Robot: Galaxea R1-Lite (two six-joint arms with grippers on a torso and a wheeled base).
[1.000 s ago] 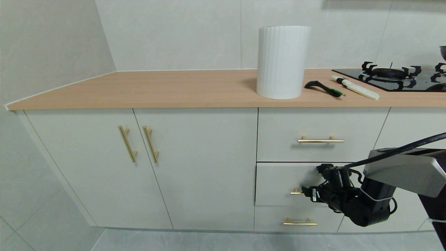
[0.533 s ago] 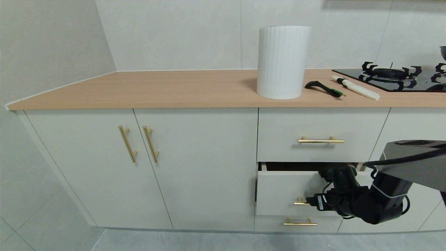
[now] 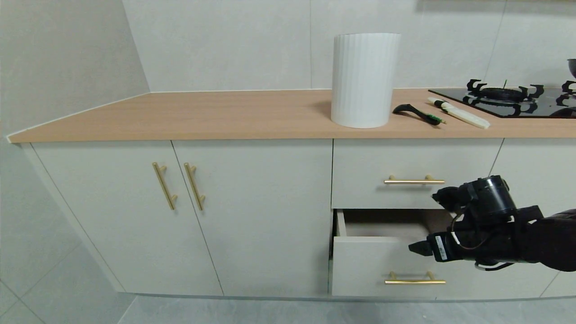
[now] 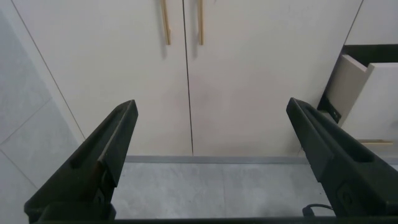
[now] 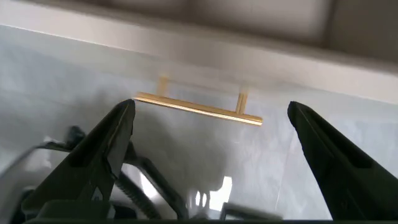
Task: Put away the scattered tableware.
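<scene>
Stage: early | Done: middle drawer point(image 3: 378, 234) stands open | Left to do: black-handled utensil point(image 3: 416, 112) and cream utensil point(image 3: 459, 113) lie on countertop point(image 3: 225, 114), beside white canister point(image 3: 364, 81) | Right gripper point(image 5: 210, 115): spread, empty, before drawer handle point(image 3: 415, 281) | Left gripper point(image 4: 211, 155): spread, empty.

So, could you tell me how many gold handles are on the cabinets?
4: left door handle, right door handle, top drawer handle, open drawer handle. Others may hide behind the open drawer.
</scene>
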